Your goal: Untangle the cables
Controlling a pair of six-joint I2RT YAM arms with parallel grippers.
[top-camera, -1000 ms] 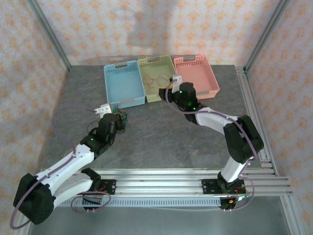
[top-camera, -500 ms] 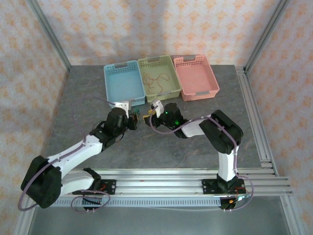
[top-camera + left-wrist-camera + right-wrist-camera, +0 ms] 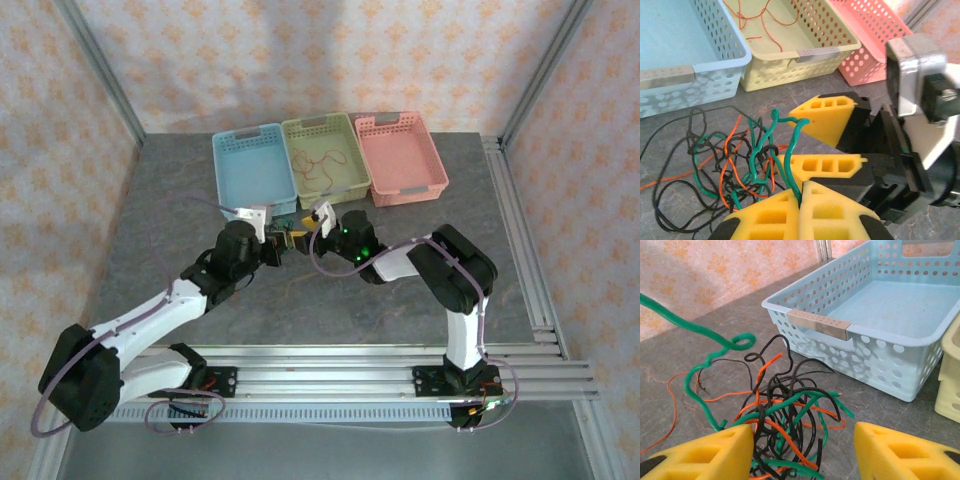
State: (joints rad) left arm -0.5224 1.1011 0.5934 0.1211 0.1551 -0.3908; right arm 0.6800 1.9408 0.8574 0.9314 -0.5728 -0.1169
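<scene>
Pinching a green cable (image 3: 791, 150) between its pressed-together yellow pads, the left gripper (image 3: 801, 194) sits at the bottom centre of its wrist view, and the strand rises out of the seam and curls toward the middle of the frame. Just above it there, the right gripper (image 3: 788, 134) faces it with its two yellow fingers spread apart, the green strand passing beside them. In the right wrist view those fingers (image 3: 700, 456) stand wide at the lower corners, holding nothing, with the knot of cables (image 3: 785, 410) on the grey table (image 3: 685, 355) between and just beyond them. The knot mixes black, red-orange and green wires, and loose black and orange ends trail off to the left. Behind it, at upper right, stands the blue basket (image 3: 850, 335), near the knot but apart from it. From above, both arms meet mid-table just below the row of baskets. Blue is on the left, the yellow-green basket (image 3: 345, 190) is in the middle with a loose red-orange strand (image 3: 318, 165) lying inside, and the pink basket (image 3: 432, 160) is on the right
</scene>
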